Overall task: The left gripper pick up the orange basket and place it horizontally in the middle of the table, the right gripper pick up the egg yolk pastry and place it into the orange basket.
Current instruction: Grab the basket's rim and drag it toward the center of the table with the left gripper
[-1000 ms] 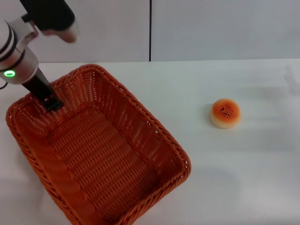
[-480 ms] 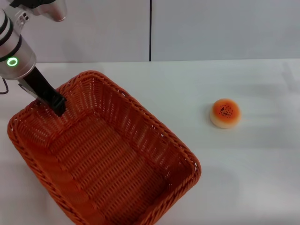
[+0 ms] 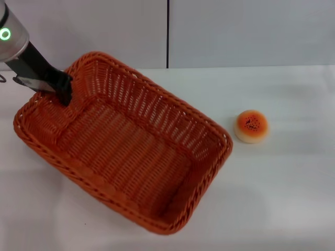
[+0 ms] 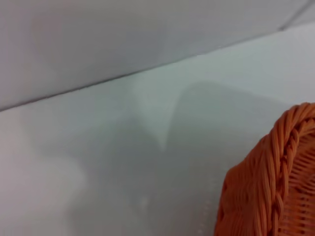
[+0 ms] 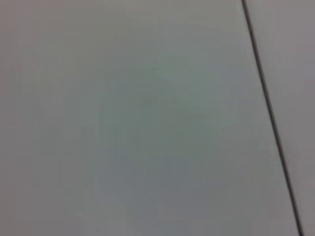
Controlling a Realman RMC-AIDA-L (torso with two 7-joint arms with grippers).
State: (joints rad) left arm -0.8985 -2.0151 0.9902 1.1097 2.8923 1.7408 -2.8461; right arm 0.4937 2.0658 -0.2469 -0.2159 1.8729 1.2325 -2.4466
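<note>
The orange basket (image 3: 125, 146) fills the left and middle of the head view, lying diagonally on the white table (image 3: 282, 188). My left gripper (image 3: 64, 90) is shut on the basket's far-left rim, one black finger reaching inside the wall. A corner of the basket (image 4: 270, 191) also shows in the left wrist view. The egg yolk pastry (image 3: 251, 126) sits on the table to the right of the basket, glazed top up, apart from it. My right gripper is out of view.
A pale wall with a dark vertical seam (image 3: 168, 34) stands behind the table. The right wrist view shows only a plain grey surface with a dark line (image 5: 268, 108). Bare tabletop lies around the pastry and in front of the basket.
My left gripper has pulled up and back, swinging the basket round; its near end has moved right and away from the front edge. The pastry has stayed put.
</note>
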